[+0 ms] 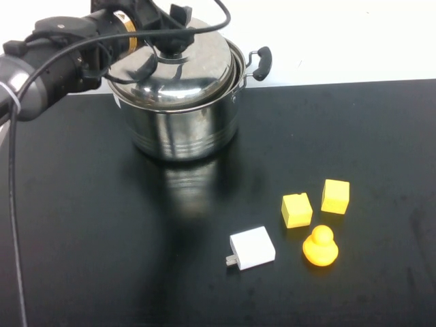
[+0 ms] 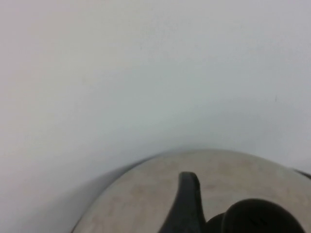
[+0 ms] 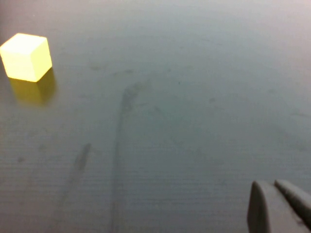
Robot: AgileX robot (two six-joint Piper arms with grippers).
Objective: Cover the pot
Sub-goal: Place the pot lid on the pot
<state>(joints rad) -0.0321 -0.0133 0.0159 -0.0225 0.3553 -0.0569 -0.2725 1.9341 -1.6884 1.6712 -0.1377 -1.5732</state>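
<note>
Because the lid (image 1: 174, 68) sits tilted on the pot (image 1: 184, 119), shifted toward the robot's left with a gap at the right rim, covering looks unfinished. Pot: far left-centre of the worktop (image 1: 102, 259), black handle (image 1: 262, 61) on its right. Left gripper (image 1: 172, 34): over the lid, jaws set either side of the black knob (image 1: 170, 51), apparently gripping it to steer the lid. Right gripper (image 3: 277, 204): absent from the high view; its wrist view shows jaws closed together, empty, low over bare worktop near a yellow cube (image 3: 26, 57). High view alone lists second cube (image 1: 297, 210), duck (image 1: 320, 246), white charger (image 1: 252, 248), well apart from the pot.
</note>
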